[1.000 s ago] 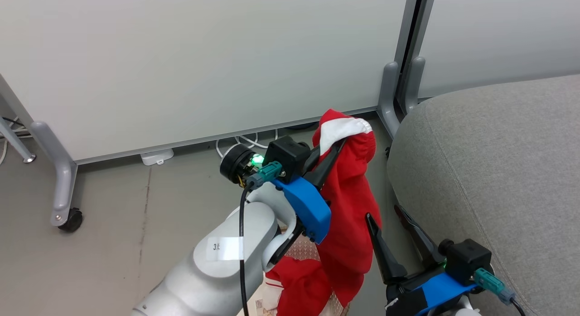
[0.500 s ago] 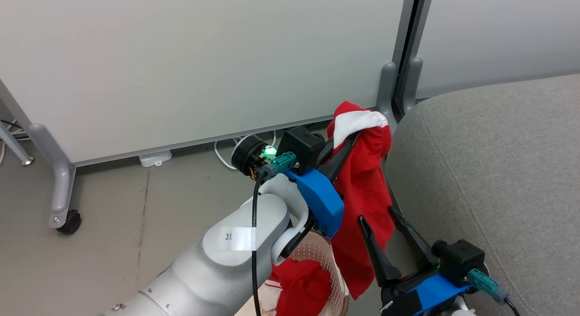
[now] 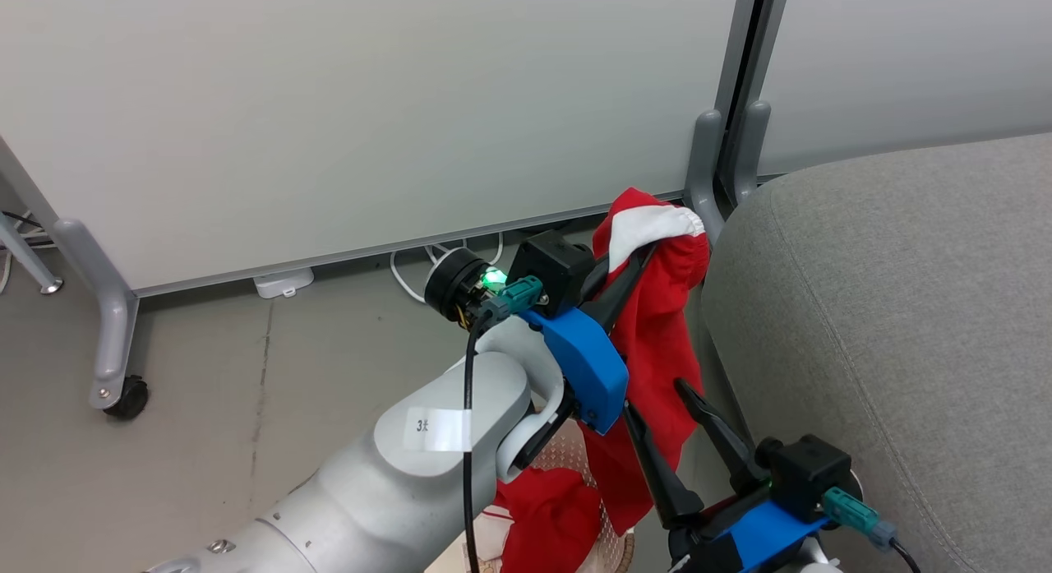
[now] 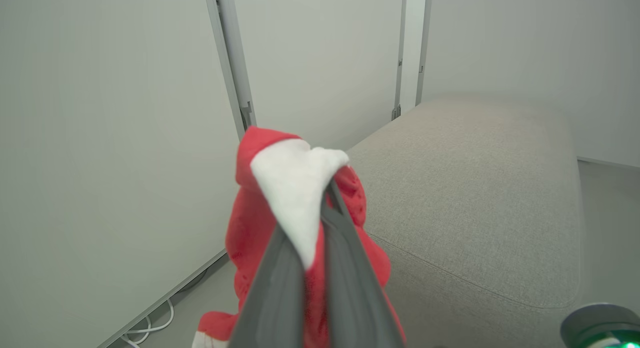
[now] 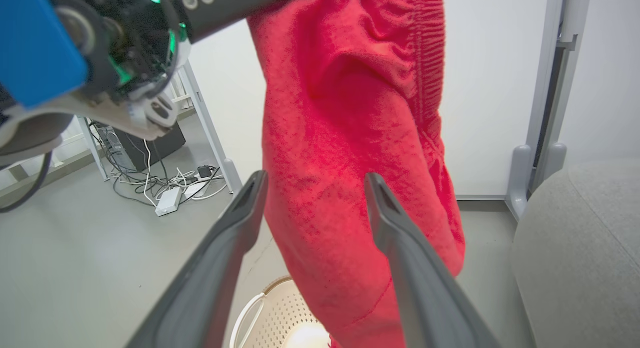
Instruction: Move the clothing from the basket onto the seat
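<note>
My left gripper (image 3: pixel 648 251) pinches the white trim of a soft red fabric garment (image 3: pixel 657 343), which hangs just beside the light grey upholstered seat (image 3: pixel 888 310), above the cream perforated plastic basket (image 3: pixel 575 456) on the grey floor (image 3: pixel 246 392). My right gripper (image 3: pixel 656 396) stands spread near it. Behind stand white partition panels (image 3: pixel 370 104).

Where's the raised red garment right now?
Head view, centre: the soft red fabric garment with white trim hangs from the shut left tool, just left of the light grey upholstered seat, above the cream perforated plastic basket.
</note>
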{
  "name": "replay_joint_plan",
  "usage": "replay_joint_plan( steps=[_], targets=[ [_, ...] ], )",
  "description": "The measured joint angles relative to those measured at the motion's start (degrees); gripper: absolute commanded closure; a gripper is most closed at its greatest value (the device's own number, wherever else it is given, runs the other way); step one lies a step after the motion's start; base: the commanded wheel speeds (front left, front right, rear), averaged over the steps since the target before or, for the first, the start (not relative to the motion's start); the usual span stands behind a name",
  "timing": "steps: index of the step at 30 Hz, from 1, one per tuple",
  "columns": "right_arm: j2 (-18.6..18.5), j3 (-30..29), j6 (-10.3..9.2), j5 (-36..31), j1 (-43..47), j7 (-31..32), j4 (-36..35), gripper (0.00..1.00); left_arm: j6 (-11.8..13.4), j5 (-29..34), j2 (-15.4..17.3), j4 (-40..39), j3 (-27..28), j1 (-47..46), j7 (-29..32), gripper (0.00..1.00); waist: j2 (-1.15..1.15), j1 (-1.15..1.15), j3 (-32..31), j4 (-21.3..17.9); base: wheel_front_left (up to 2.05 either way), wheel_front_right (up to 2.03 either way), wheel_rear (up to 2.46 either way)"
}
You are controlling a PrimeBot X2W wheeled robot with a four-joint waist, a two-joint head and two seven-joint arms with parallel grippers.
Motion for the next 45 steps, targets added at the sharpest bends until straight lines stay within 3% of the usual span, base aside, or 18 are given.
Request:
replay_joint_plan(
  steps=[7,16,38,41,42,45],
  targets=[
    [0.0,2.6,0.00,-0.3,-3.5,1.7,1.1,0.00,0.3,-1.8,0.0,0.4,-1.7,-1.0,-0.6,1.00,0.00,0.00,0.4,-0.1,0.00,0.00,0.00],
    [0.0,2.7,0.00,-2.6,-9.7,4.2,9.1,0.00,0.4,-4.0,0.0,-0.2,-3.7,-1.8,-1.0,1.00,0.00,0.00,0.5,0.8,0.00,0.00,0.00],
    [0.0,6.3,0.01,1.1,-18.6,-0.9,22.3,0.00,0.5,-7.0,0.0,-2.1,-6.8,-2.5,-1.3,1.00,0.00,0.00,0.0,2.8,0.00,0.00,0.00],
    [0.0,6.7,0.01,1.8,-19.3,-1.5,23.5,0.82,0.5,-7.1,0.0,-2.3,-7.0,-2.5,-1.3,1.00,0.00,0.00,-0.1,2.9,0.00,0.00,0.00],
    [0.0,6.8,0.01,2.0,-19.5,-1.6,23.9,0.99,0.5,-7.2,0.0,-2.3,-7.0,-2.5,-1.3,1.00,0.00,0.00,-0.2,2.9,0.00,0.00,0.00],
    [0.0,7.2,0.01,2.5,-19.9,-2.2,24.6,1.00,0.5,-7.4,0.0,-2.2,-7.1,-2.5,-1.3,1.00,0.00,0.00,-0.3,2.8,0.00,0.00,0.00]
  ],
)
